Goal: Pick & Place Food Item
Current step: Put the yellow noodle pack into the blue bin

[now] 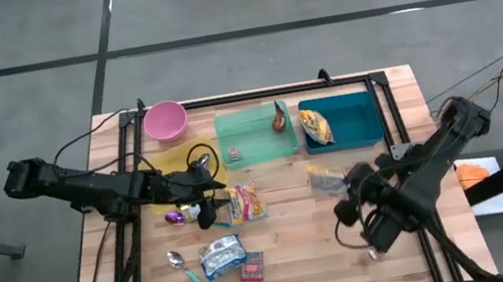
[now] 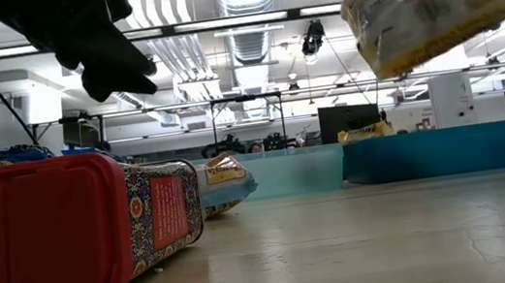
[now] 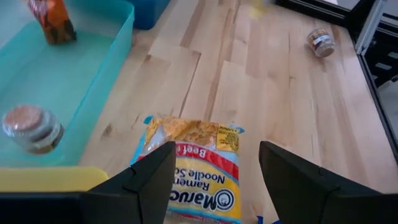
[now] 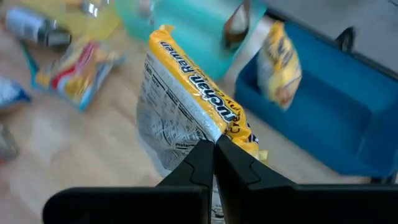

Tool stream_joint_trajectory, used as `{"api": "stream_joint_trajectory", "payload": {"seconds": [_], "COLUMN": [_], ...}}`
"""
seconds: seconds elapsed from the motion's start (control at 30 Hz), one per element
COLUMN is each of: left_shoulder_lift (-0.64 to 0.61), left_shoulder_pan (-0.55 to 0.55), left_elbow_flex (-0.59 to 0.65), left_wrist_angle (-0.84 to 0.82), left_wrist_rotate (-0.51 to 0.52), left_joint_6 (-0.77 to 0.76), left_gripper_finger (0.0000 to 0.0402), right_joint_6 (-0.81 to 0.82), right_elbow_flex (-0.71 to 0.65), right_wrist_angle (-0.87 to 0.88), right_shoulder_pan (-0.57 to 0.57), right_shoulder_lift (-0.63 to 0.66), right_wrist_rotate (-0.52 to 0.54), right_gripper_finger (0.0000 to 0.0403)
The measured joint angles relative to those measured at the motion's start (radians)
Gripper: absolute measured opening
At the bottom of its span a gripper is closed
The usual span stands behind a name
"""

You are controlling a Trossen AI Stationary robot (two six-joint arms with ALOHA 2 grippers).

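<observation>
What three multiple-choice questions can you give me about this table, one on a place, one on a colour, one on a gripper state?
1. Where does the yellow snack bag lie?
A. in the blue bin
B. in the pink bowl
C. on the bare wood

2. What colour is the bin holding the small jar?
A. red
B. teal
C. black

3. What is the right gripper doing?
A. standing open over the table
B. shut on the ramen packet
C. holding a spoon

Answers: 1 A, the bag rests inside the blue walls. 2 B, the left wrist view shows teal walls. 3 B, its fingers pinch the packet's edge.
</observation>
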State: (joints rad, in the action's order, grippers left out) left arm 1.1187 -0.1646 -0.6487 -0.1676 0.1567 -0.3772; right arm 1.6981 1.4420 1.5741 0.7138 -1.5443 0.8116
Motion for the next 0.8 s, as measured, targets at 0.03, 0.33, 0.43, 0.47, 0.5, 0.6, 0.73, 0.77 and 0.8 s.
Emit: {"api": "stream_joint_trajectory", "payload": {"seconds": [0.03, 0.33, 0.43, 0.47, 0.5, 0.6, 0.73, 0.77, 0.8], "left_shoulder_lift": [0.0, 0.0, 0.0, 0.0, 0.0, 0.0, 0.0, 0.0, 0.0], "left_shoulder_pan": [0.0, 0.0, 0.0, 0.0, 0.0, 0.0, 0.0, 0.0, 0.001], "left_elbow_flex": [0.0, 0.0, 0.0, 0.0, 0.0, 0.0, 0.0, 0.0, 0.0], "left_wrist_angle": [0.007, 0.017, 0.009, 0.006, 0.005, 0.005, 0.005, 0.005, 0.006], "left_wrist_rotate": [0.0, 0.0, 0.0, 0.0, 0.0, 0.0, 0.0, 0.0, 0.0], "left_joint_6": [0.01, 0.068, 0.076, 0.086, 0.091, 0.106, 0.126, 0.131, 0.138], "left_gripper_finger": [0.024, 0.024, 0.024, 0.024, 0.024, 0.024, 0.024, 0.024, 0.024], "right_joint_6": [-0.011, -0.083, -0.086, -0.086, -0.086, -0.087, -0.113, -0.127, -0.141], "right_elbow_flex": [-0.005, -0.073, -0.114, -0.128, -0.14, -0.173, -0.2, -0.205, -0.21], "right_wrist_angle": [-0.003, -0.002, -0.003, -0.006, -0.007, -0.009, -0.013, -0.014, -0.021], "right_shoulder_pan": [-0.014, -0.2, -0.284, -0.311, -0.337, -0.408, -0.499, -0.524, -0.549], "right_shoulder_lift": [0.021, 0.196, 0.249, 0.263, 0.275, 0.296, 0.3, 0.299, 0.298], "right_wrist_rotate": [0.02, 0.105, 0.109, 0.109, 0.109, 0.109, 0.109, 0.109, 0.109], "right_gripper_finger": [0.0008, 0.0008, 0.0008, 0.0008, 0.0008, 0.0008, 0.0008, 0.0008, 0.0008]}}
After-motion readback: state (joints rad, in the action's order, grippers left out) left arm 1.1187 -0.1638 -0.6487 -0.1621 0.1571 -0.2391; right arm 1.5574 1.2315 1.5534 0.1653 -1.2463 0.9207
